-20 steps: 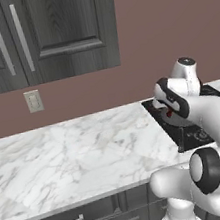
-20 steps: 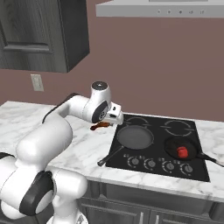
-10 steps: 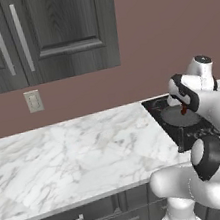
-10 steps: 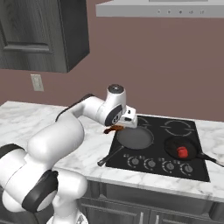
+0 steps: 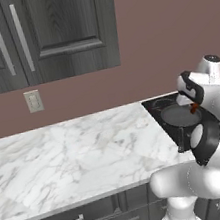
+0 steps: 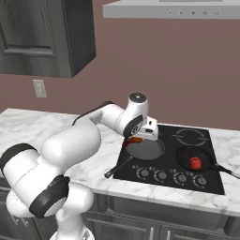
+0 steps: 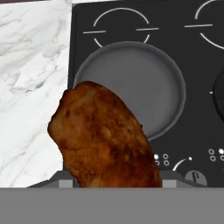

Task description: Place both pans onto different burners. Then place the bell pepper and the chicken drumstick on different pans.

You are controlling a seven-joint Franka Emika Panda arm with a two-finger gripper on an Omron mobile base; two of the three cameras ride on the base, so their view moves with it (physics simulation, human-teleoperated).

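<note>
Above the wide grey pan's (image 6: 146, 148) left rim, the tool (image 6: 136, 138) grips the chicken drumstick (image 7: 105, 135), bulbous end jutting ahead. Bell pepper (image 6: 195, 163) sits in the smaller pan (image 6: 197, 158), well apart.

Even, shadowless rendered light, sharp throughout.

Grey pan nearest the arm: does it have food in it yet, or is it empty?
Empty. The grey pan shows a bare base on its burner; the drumstick hangs above its near rim in the tool.
</note>
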